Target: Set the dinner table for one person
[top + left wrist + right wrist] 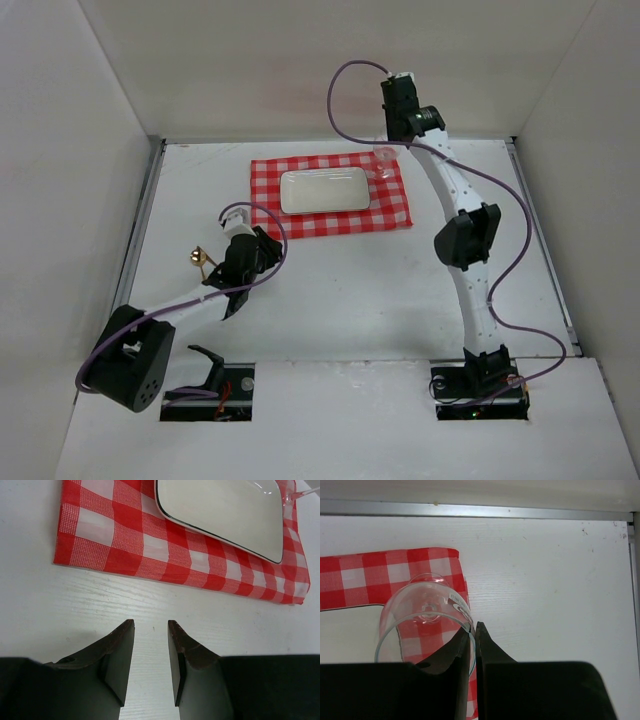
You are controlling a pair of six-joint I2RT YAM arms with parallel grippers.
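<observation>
The dinner table [350, 300] is a large matte-white top. On it at the back lies a red-and-white checked cloth [330, 222] with a white rectangular plate [325, 190] on it. My right gripper [390, 148] is shut on the rim of a clear stemmed glass [383, 160] over the cloth's far right corner. In the right wrist view the fingers [465, 645] pinch the glass [427, 605] wall. I cannot tell whether its foot touches the cloth. My left gripper [258, 245] is open and empty, low over bare table [75, 605], just short of the cloth's [150, 545] near edge.
A small gold-coloured object [200, 260] lies on the table left of my left arm. Metal rails [140, 235] run along the table's sides and its back edge [470, 510]. White walls close in the left, right and far sides.
</observation>
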